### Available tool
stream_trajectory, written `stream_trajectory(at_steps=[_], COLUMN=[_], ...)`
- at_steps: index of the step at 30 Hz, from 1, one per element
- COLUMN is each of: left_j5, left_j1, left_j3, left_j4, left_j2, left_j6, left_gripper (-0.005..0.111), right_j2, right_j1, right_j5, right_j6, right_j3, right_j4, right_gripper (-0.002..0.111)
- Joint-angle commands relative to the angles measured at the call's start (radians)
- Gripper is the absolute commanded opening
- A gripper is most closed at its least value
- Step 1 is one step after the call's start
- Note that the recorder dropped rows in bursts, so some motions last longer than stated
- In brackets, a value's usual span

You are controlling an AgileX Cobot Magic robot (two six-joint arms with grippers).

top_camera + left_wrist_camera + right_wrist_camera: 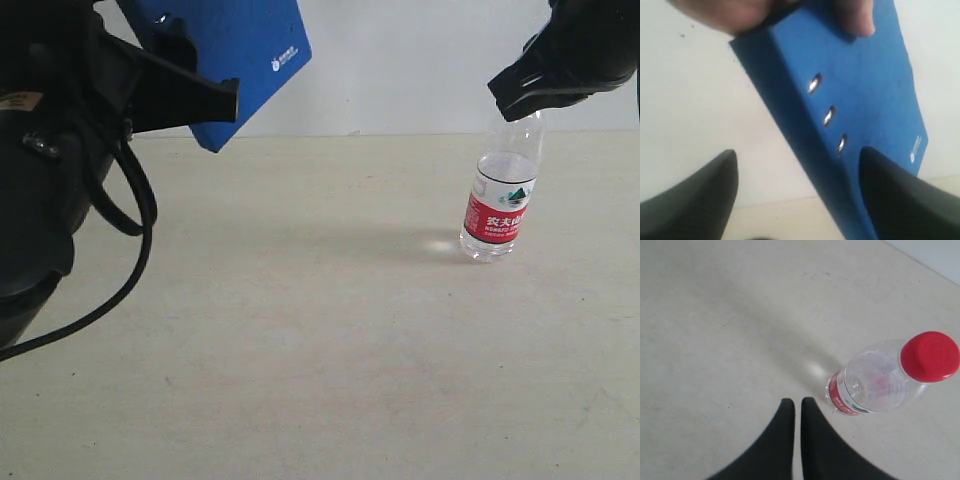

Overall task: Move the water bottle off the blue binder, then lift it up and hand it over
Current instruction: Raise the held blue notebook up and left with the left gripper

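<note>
The water bottle (500, 200) stands upright on the table at the right, clear with a red-and-white label. Its red cap (930, 356) shows in the right wrist view but is hidden behind my right gripper (505, 98) in the exterior view. That gripper (797, 401) hangs just above and beside the bottle, shut and holding nothing. The blue binder (245, 40) is up in the air at the top left, tilted. Its spine with silver rivets (828, 116) runs between the fingers of my open left gripper (799, 152), close to one finger (900, 200).
A person's hand (740, 12) grips the binder's far end, with a fingertip (855, 20) on its cover. The beige table (300, 330) stretches across the view. The left arm and its black cable (130, 260) fill the left side.
</note>
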Motion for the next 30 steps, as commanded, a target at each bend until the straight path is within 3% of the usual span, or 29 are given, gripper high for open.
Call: stream_trajectory(at_steps=[1,3,5,11,13,15,16,17,18,21,24,30], left_j5=[0.015,0.015,0.016,0.196,0.236,0.234,0.245,0.254,0.318,0.546,0.620,0.792], left_j1=[-0.009,-0.009,-0.004,0.037,0.097,0.206,0.305,0.347,0.458,0.691,0.824,1.034], left_j3=[-0.003,0.006,0.035,0.164,0.221,0.247,0.249,0.247,0.233,0.204,0.182,0.148], left_j4=[-0.138,-0.183,-0.143,0.172,0.231,0.212,0.211,0.219,0.276,0.590,0.796,0.886], left_j2=[-0.006,0.001,0.016,0.056,0.064,0.064,0.064,0.064,0.064,0.064,0.064,0.064], left_j6=[0.020,0.027,0.027,0.035,0.039,0.039,0.005,-0.026,-0.120,-0.352,-0.425,-0.469], left_gripper=[0.056,0.037,0.009,0.005,0.005,0.005,0.005,0.005,0.005,0.005,0.005,0.005], right_j2=[-0.009,-0.009,-0.009,-0.009,-0.009,-0.009,-0.009,-0.009,-0.009,-0.009,-0.009,-0.009], right_j1=[0.001,0.001,0.001,0.001,0.001,0.001,0.001,0.001,0.001,0.001,0.001,0.001], right_j5=[0.003,0.007,0.013,0.022,0.026,0.031,0.038,0.044,0.054,0.074,0.093,0.114], right_j6=[0.012,0.016,0.016,0.016,0.016,0.016,0.016,0.016,0.016,0.016,0.016,-0.039], right_j3=[0.002,0.002,0.002,0.002,0.002,0.002,0.002,0.002,0.002,0.002,0.002,0.002], right_j4=[0.000,0.000,0.000,0.000,0.000,0.000,0.000,0.000,0.000,0.000,0.000,0.005], right_gripper=[0.000,0.000,0.000,0.000,0.000,0.000,0.000,0.000,0.000,0.000,0.000,0.000])
